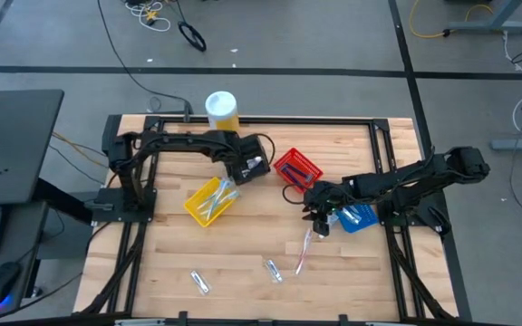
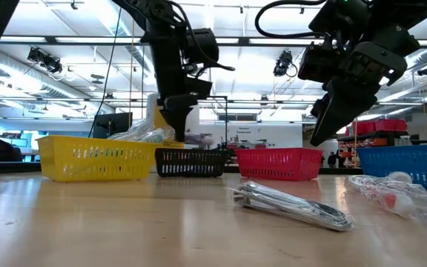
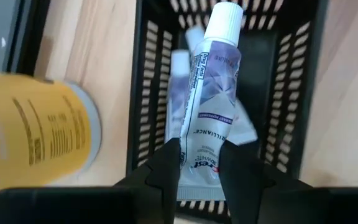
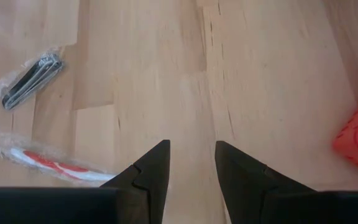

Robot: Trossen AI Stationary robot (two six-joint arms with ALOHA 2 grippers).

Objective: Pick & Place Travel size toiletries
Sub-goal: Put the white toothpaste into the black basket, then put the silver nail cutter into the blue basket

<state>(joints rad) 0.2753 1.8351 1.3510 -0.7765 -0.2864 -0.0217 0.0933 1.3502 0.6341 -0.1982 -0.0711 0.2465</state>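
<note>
1. The left gripper point(image 3: 201, 163) is clenched on a small white toothpaste tube point(image 3: 211, 102) and holds it cap-forward right above the black basket point(image 3: 291, 81), which suggests the tube is meant to go in there; two more tubes already lie on the basket floor.
2. The big yellow canister point(image 1: 222, 110) stands just beside that basket at the table's far edge, close enough to be bumped if the arm swings wide.
3. The right gripper point(image 4: 192, 163) hangs above bare wood near the blue basket point(image 1: 359, 217), fingers parted and holding nothing. I judge it is lining up for the next pick.
4. Its likeliest target is the wrapped toothbrush with the red handle point(image 4: 51, 163), lying flat near the fingertips. A metal nail clipper in a clear packet point(image 4: 28, 79) lies farther off.
5. A third packet point(image 1: 199, 282) lies well apart, at the near left.
6. The yellow basket point(image 1: 208, 201) already holds several items; the red basket point(image 1: 297, 168) sits between the two arms.
</note>
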